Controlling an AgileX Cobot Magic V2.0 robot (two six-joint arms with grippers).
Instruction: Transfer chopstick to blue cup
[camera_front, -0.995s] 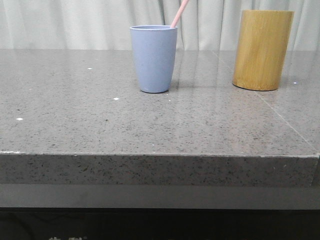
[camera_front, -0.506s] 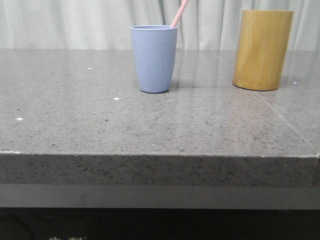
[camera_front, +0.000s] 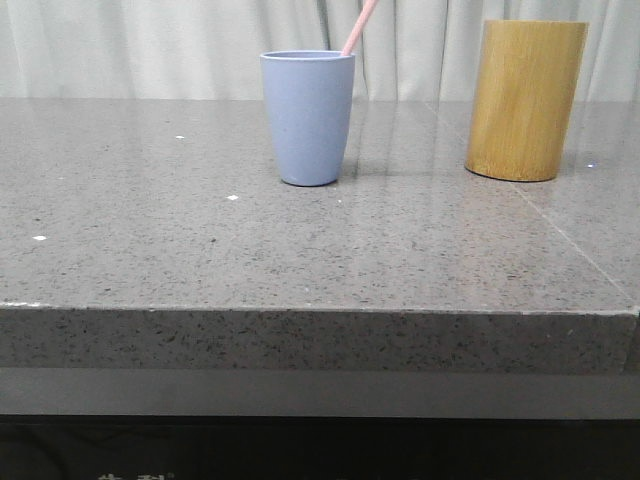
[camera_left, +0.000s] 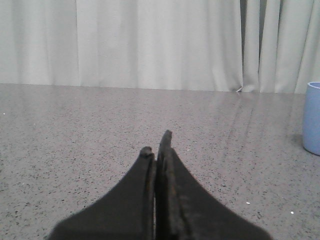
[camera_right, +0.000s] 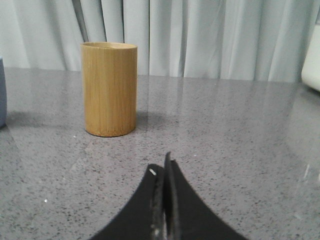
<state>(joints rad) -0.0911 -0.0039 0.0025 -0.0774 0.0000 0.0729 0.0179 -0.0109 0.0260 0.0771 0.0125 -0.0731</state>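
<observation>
The chopstick stood inside the blue cup, leaning to the right against the rim, its pale pink upper length sticking out past the top edge of the front view. The cup sat upright on the grey speckled desk, toward the back and a little left of centre. Off to its right, well apart, stood the taller bamboo cylinder, also upright. Pale curtains hung behind the desk.

Neither set of jaws was anywhere near the chopstick. From the left wrist camera, the left gripper had its dark jaws pressed together with nothing between them, low over bare desk, and the blue cup showed just at the edge of that picture, well away from the fingertips. From the right wrist camera, the right gripper likewise had its jaws closed tight on nothing, and the bamboo cylinder stood beyond it and off to one side. A sliver of something white showed at the far edge there; I could not tell what it was.
</observation>
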